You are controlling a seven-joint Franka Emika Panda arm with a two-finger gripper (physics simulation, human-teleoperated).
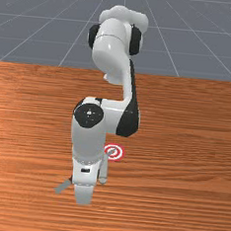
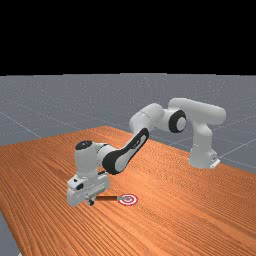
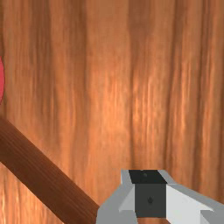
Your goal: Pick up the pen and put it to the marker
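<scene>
My gripper (image 1: 83,199) points down over the table at the front view's lower middle; in the far view the gripper (image 2: 91,202) is low by the pen's brown shaft (image 2: 107,198). The pen (image 1: 62,185) slants beneath my hand, which hides its middle. Its far grey end overlaps the marker, a red-and-white ringed disc (image 1: 120,153), also in the far view as the marker (image 2: 134,202). In the wrist view the brown pen (image 3: 43,179) runs diagonally beside the gripper (image 3: 150,193), and the marker's red edge (image 3: 1,81) shows. Whether the pen is held I cannot tell.
The wooden table (image 1: 180,192) stretches around the pen and marker. In the far view the arm's base (image 2: 202,155) stands at the right, and the table (image 2: 40,165) has an edge at the left, not far from my hand.
</scene>
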